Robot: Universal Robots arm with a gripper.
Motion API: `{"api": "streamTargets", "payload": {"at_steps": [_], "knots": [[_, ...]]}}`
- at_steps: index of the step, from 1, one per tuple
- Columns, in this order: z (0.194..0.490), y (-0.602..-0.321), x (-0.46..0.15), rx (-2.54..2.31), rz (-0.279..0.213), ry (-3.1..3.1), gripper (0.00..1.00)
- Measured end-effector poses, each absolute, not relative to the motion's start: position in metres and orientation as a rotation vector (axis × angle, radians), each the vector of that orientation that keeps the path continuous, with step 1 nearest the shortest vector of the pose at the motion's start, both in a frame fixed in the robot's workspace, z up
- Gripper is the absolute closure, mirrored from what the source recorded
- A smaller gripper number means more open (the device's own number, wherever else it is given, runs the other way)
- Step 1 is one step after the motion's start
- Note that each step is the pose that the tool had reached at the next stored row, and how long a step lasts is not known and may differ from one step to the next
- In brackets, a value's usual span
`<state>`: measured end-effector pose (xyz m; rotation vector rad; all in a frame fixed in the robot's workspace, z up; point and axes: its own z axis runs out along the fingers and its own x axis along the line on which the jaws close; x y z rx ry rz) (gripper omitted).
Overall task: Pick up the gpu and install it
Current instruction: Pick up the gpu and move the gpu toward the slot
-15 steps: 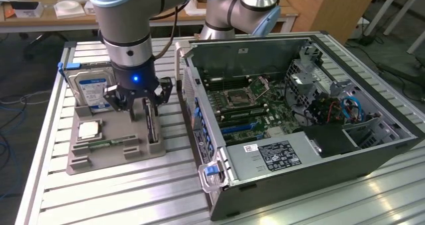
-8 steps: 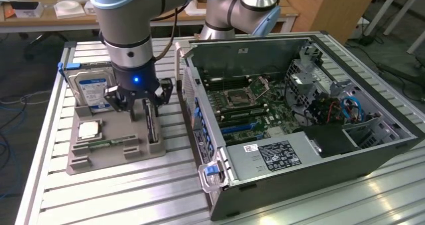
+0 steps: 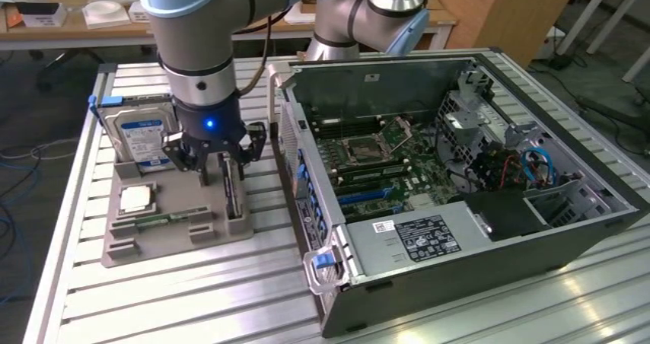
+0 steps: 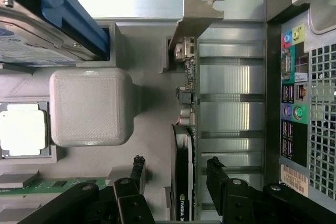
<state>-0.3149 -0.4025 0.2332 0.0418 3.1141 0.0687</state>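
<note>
The gpu (image 4: 184,129) stands on its long edge in a slot of the grey holder tray (image 3: 218,236), its silver end bracket (image 4: 197,14) at the far end. In the exterior view the gpu (image 3: 233,195) is the thin dark card on the tray's side nearest the computer. My gripper (image 4: 176,163) is open and straddles the card, one black finger on each side with a gap to each face. In the exterior view my gripper (image 3: 219,169) hangs low over that slot. The open computer case (image 3: 568,230) lies on its side to the exterior view's right, motherboard (image 3: 391,161) exposed.
The tray also holds a hard drive (image 3: 142,135) standing upright, a square processor (image 3: 135,199) and a green memory stick (image 3: 163,221). The case's rear panel with ports (image 4: 294,103) sits close beside the gpu. A second arm's base (image 3: 366,17) stands behind the case on the slatted aluminium table (image 3: 183,298).
</note>
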Motion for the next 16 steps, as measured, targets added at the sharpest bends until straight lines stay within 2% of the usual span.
{"api": "streamTargets", "payload": {"at_steps": [16], "knots": [[0.2301,-0.4013,-0.3113,0.062,0.068,3.113,0.41]]}}
